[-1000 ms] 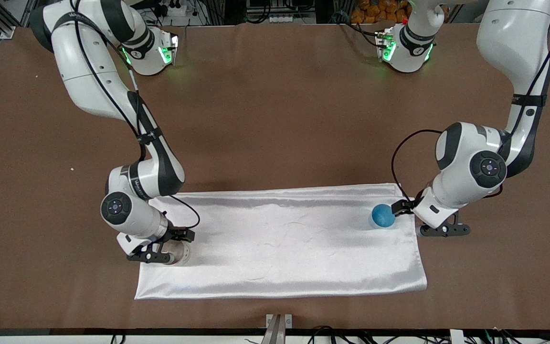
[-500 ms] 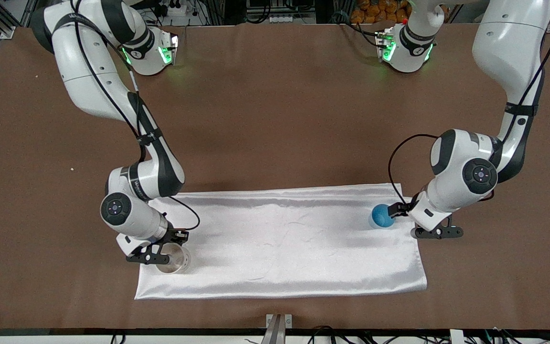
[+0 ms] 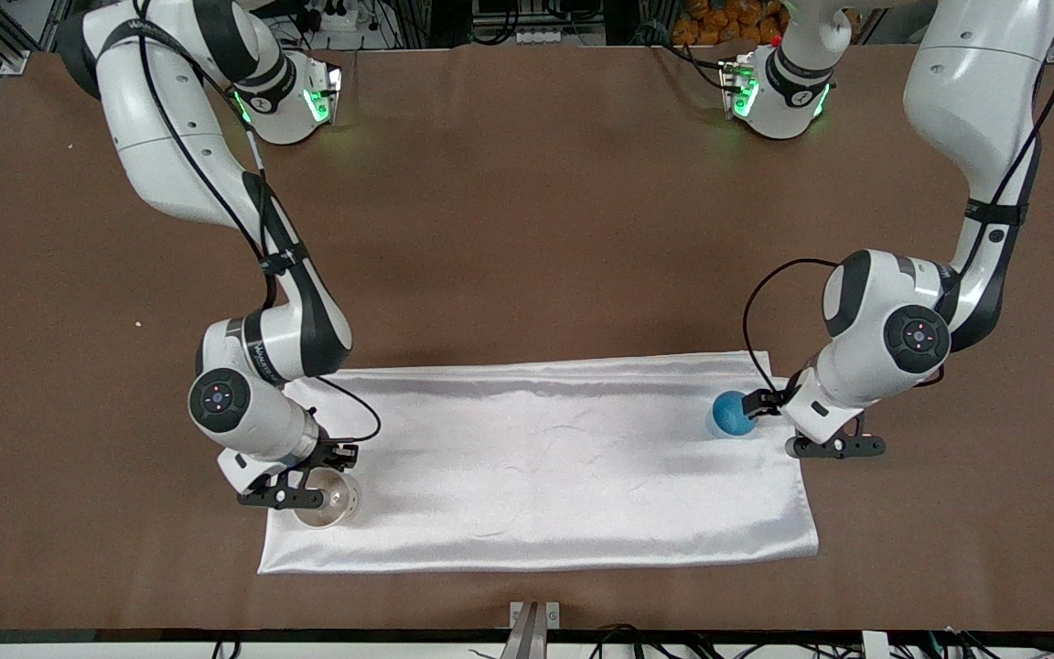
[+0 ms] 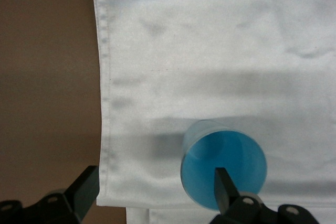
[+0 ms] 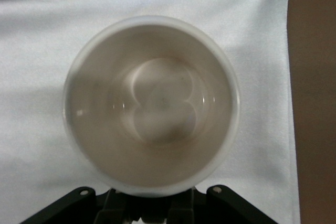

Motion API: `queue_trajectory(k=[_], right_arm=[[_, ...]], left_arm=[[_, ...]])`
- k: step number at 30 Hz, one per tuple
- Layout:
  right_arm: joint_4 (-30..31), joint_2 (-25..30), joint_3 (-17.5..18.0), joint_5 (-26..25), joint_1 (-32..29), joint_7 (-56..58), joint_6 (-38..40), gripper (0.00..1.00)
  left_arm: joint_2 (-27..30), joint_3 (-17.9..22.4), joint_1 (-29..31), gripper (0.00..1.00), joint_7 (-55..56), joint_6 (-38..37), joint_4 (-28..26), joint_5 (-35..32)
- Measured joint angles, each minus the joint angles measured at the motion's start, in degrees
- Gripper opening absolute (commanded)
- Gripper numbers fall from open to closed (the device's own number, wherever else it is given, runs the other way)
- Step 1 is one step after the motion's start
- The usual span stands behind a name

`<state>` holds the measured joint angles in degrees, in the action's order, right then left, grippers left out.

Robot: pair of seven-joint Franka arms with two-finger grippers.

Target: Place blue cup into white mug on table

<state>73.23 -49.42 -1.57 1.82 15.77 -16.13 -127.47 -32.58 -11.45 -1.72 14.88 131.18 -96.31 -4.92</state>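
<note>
The blue cup [image 3: 732, 414] sits on the white cloth near the left arm's end of the table [image 3: 527, 229]. My left gripper [image 3: 776, 414] is open and low over the cloth's edge. In the left wrist view one finger [image 4: 224, 188] overlaps the blue cup [image 4: 223, 163], and the other finger stands wide of it off the cloth, so the left gripper [image 4: 155, 192] does not straddle the cup. My right gripper [image 3: 312, 476] is shut on the white mug [image 3: 324, 501] at its rim. It holds the mug mouth-up over the cloth's corner. The white mug [image 5: 151, 103] is empty, with the right gripper [image 5: 157, 205] at its rim.
A large white satin cloth [image 3: 536, 467] lies across the table's near half, between the two grippers. Both arm bases stand at the table's edge farthest from the front camera. A small metal bracket [image 3: 534, 622] sits at the near edge.
My right gripper has closed on the mug. My left gripper has moved slightly closer to the blue cup.
</note>
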Motion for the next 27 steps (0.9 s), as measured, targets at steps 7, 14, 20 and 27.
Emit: queue_trajectory(k=[7, 14, 20, 27], right_arm=[[-1.3, 3.9, -0.3, -1.1, -0.4, 2.3, 8.8, 0.0], [-1.2, 10.8, -0.3, -1.1, -1.6, 4.5, 17.4, 0.0], [4.2, 17.5, 0.0, -1.1, -2.1, 5.3, 18.8, 0.0], [13.3, 25.3, 0.4, -1.1, -2.3, 5.9, 18.9, 0.0]], left_arm=[[-1.2, 0.0, 0.0, 0.9, 0.0, 0.5, 0.0, 0.0], [-2.0, 0.0, 0.0, 0.9, 0.0, 0.9, 0.0, 0.0], [-2.2, -0.1, -0.2, 0.9, 0.2, 1.0, -0.1, 0.0], [-2.3, -0.1, -1.0, 0.69, 1.3, 1.0, -0.2, 0.0]])
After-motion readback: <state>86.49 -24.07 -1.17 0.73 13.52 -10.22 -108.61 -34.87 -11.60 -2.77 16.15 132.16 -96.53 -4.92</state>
